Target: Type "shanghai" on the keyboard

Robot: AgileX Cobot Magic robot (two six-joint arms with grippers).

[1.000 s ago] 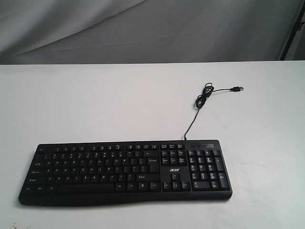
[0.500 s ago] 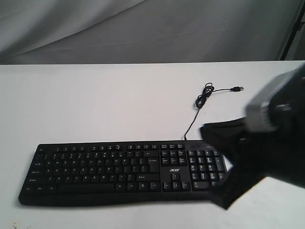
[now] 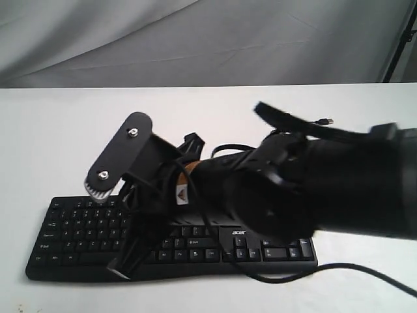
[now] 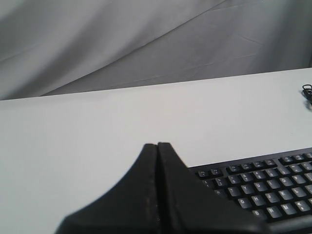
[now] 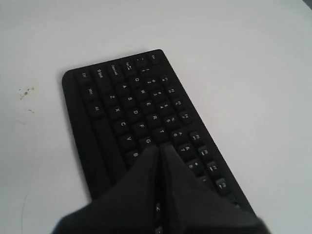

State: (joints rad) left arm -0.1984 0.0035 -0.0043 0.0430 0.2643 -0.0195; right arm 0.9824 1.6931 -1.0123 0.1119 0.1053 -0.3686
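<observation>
The keyboard lies flat near the front edge of the white tabletop, long axis running side to side in the exterior view, with the letter block at the left. The right arm reaches across it, and the right jaws are pressed together, empty, with the tip over the letter rows near G, so S probably lies a few keys toward Caps Lock. The left jaws, likewise closed on nothing, hang off the keyboard's corner, farther from the letters.

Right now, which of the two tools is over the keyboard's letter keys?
The right tool: its shut tip hangs over the letter keys of the keyboard. The left tool is over the white table, beside the keyboard.
</observation>
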